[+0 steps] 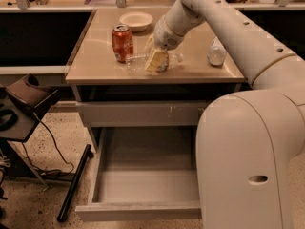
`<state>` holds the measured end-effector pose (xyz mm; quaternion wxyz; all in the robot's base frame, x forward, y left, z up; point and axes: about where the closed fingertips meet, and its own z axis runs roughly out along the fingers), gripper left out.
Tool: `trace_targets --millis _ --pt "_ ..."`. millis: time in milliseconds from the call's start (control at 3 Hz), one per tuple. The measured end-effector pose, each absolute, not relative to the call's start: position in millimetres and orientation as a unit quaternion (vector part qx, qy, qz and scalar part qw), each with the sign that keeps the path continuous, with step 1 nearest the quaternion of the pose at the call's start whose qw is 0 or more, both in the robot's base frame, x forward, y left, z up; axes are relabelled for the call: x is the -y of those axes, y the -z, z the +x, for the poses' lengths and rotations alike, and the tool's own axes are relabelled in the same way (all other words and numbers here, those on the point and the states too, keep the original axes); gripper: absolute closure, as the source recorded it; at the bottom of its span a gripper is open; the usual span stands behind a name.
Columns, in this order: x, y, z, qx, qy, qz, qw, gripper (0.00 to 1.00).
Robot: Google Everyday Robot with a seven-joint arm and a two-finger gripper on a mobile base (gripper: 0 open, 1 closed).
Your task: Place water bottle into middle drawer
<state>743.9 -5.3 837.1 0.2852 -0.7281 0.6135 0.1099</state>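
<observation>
Camera view: nearest, the drawer [147,187] stands open below the desk's [95,66] front edge. Near that edge the bottle [135,62] lies on its side, long axis left-right, under the hand [156,60]; whether the hand grips it I cannot tell. A can [122,42] crowds it behind, so forward is freest.

You get warm, yellowish light from above. The tabletop [95,67] shines pale, brightest round the gripper [156,61], which sits low over the bottle [136,62] at mid-table. The can [122,43] carries a small glint. Under the tabletop it goes dark, the open drawer [143,187] lies in soft, even shade, and the arm [248,142] at right looks washed pale.
</observation>
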Motion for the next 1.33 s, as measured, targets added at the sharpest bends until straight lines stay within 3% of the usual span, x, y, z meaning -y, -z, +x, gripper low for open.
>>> trace_targets --millis 1333 --pt "-9.3 -835.5 767.4 -0.605 -0.101 -0.732 0.296 1.00"
